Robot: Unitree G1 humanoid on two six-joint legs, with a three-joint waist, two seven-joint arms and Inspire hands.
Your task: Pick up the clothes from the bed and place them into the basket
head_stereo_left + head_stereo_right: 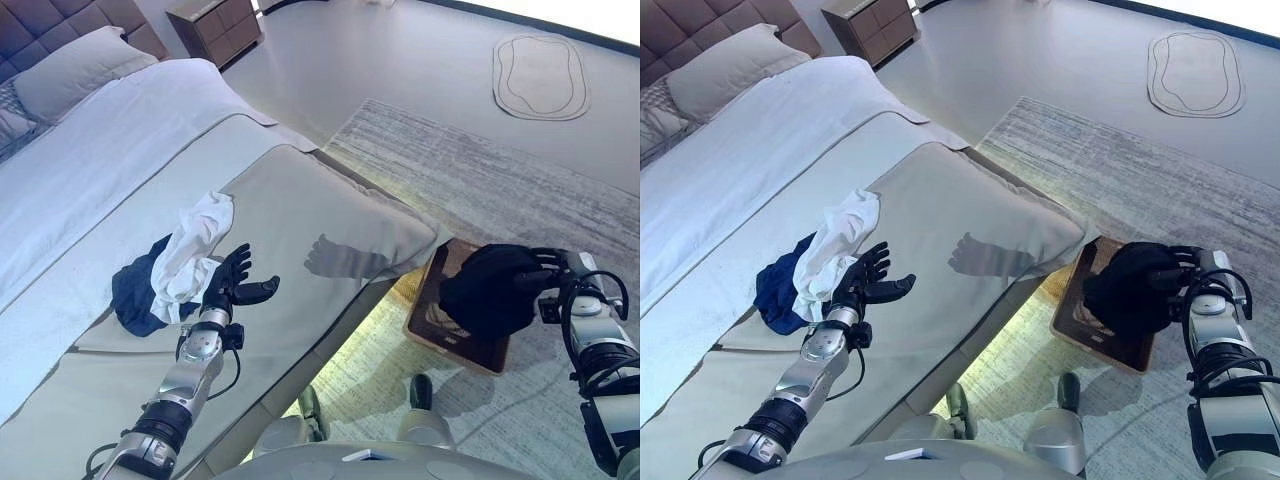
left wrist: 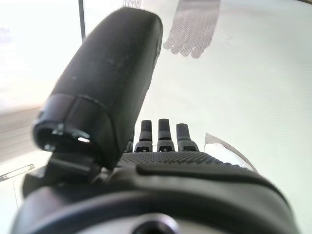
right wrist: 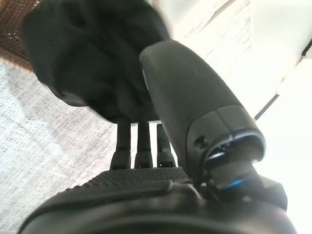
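A white garment (image 1: pixel 195 245) and a navy garment (image 1: pixel 135 295) lie crumpled together on the beige bed cover (image 1: pixel 310 200). My left hand (image 1: pixel 232 280) is open, fingers spread, held above the cover just right of the white garment; it also shows in the left wrist view (image 2: pixel 165 136). My right hand (image 1: pixel 560 270) is opening to let go of a black garment (image 1: pixel 490 290) over the brown basket (image 1: pixel 470 352) on the floor beside the bed. In the right wrist view the thumb (image 3: pixel 190 92) and fingers are opening around the black cloth (image 3: pixel 92 53).
A grey pillow (image 1: pixel 75 70) lies at the head of the bed, and a wooden nightstand (image 1: pixel 215 25) stands beyond it. A grey striped rug (image 1: pixel 500 180) lies under the basket. A small oval mat (image 1: pixel 540 75) is on the far floor.
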